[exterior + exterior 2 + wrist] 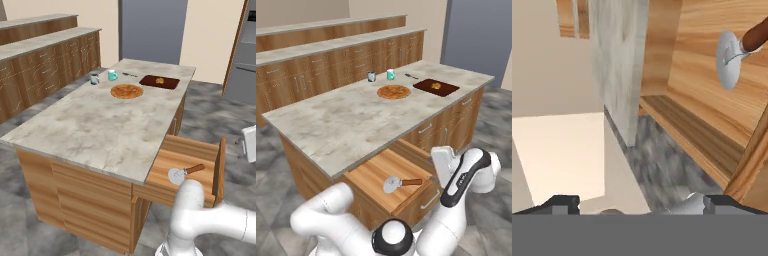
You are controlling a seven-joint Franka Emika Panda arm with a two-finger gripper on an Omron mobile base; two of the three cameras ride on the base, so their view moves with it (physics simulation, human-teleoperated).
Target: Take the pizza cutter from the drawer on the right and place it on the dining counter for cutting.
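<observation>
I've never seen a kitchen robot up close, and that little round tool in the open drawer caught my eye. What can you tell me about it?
It is the pizza cutter: a round silver-white disc blade joined to a short brown, wooden-looking handle. It lies flat on the light-wood floor of the open drawer, which sticks out from the dining counter. Nothing else touches it, and it is the drawer's sole visible content.

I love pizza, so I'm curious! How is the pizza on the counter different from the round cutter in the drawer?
The pizza is orange-brown; the cutter has a silver-white blade.
The pizza lies up on the stone counter; the cutter lies lower, inside the open drawer.
The pizza is much wider than the cutter's blade, and only the cutter has a brown handle.
Both are round and lie flat.
</observation>
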